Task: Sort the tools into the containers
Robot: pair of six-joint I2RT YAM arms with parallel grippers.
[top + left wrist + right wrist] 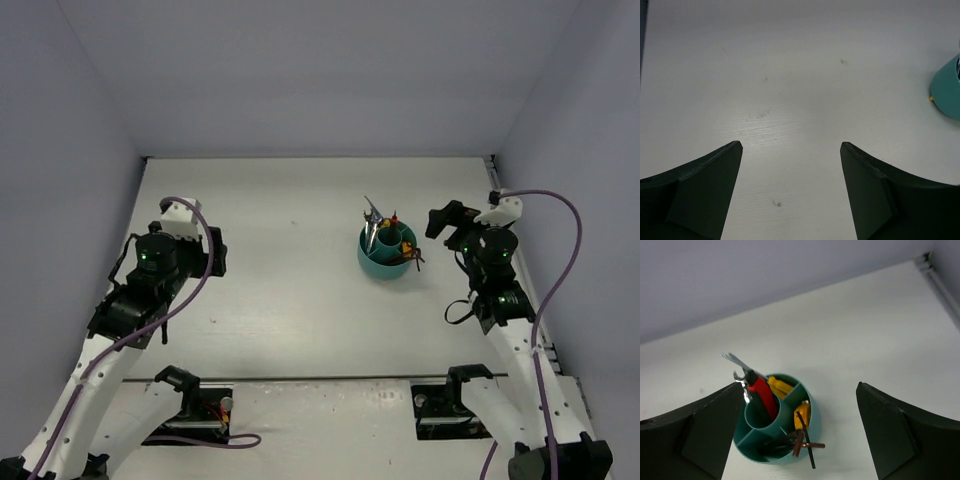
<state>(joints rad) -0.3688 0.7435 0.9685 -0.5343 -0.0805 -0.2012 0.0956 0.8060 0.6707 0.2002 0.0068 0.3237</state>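
Tub (747,452): lower left between right claw's tips, tools (762,395) upright.
Right claw (800,390): spread, empty, nearer.
Left claw (791,145): spread, empty.

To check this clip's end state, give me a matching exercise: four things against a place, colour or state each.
Things: 1 tub; 2 wrenches; 3 hex key; 4 left gripper.
States: a open, over the table; b teal, round; c silver, sticking up from the tub; d dark, thin, leaning out of the tub.
Pairs: 1-b; 2-c; 3-d; 4-a.
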